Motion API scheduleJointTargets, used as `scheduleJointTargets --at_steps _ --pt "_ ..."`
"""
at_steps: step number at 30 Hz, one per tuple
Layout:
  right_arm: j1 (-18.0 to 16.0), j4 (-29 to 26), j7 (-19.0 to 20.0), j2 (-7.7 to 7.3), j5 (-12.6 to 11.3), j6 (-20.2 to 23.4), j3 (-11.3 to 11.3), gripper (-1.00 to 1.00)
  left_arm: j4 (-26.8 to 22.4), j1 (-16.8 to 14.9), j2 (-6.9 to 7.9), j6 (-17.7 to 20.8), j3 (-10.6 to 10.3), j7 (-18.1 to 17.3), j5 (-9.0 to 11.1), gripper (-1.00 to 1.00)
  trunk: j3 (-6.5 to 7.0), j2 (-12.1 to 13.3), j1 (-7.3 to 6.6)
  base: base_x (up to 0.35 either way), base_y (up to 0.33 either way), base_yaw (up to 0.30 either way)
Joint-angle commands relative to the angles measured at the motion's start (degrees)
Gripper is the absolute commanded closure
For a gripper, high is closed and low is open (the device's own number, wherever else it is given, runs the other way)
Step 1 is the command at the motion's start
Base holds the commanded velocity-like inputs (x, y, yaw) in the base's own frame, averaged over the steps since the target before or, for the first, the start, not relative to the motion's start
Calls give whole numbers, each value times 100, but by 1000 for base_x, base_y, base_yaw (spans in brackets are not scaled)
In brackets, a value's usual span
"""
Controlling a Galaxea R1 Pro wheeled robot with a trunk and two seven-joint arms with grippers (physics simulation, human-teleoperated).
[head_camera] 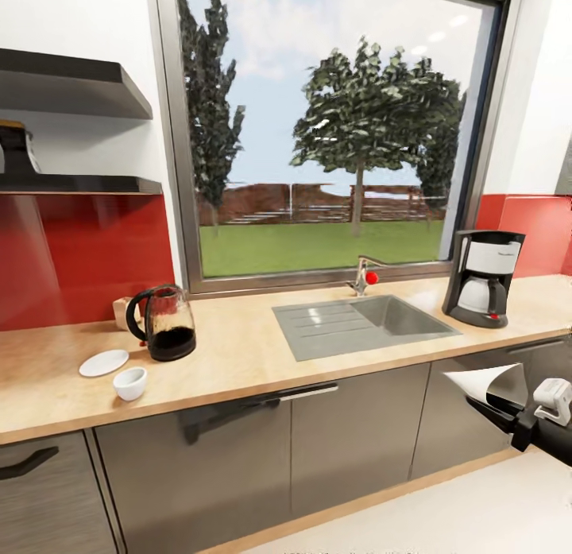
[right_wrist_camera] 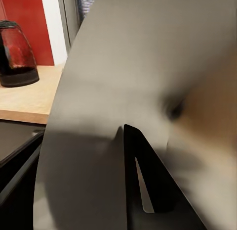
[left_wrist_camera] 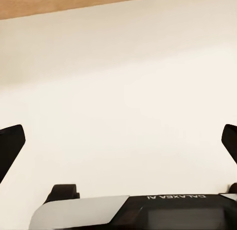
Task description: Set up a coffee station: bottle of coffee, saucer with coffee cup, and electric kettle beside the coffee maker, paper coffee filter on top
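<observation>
While right gripper [head_camera: 508, 403] hangs low, paper coffee filter [head_camera: 491, 381] clamped between jaws

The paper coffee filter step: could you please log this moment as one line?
right hand: shut on white paper cone filter | black-framed coffee maker: on light-wood countertop right of sink, top bare | left hand: open
</observation>
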Motion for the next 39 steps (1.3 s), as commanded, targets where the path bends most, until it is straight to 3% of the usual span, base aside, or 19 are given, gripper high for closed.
scheduleJointTargets --at_steps 1,33,39 --pt "-5 1 14 -1 -27 53 -4 100 -9 2 -2 -7 10 1 2 -100 3 37 -23 0 0 -82" --pt "-5 1 14 -1 -27 53 -1 100 -10 2 -2 -5 8 3 2 -100 307 1321 -725 0 0 -77" --pt "-5 1 14 -1 -27 53 1 100 -12 2 -2 -8 10 0 2 -100 298 1321 -725 0 0 -26"
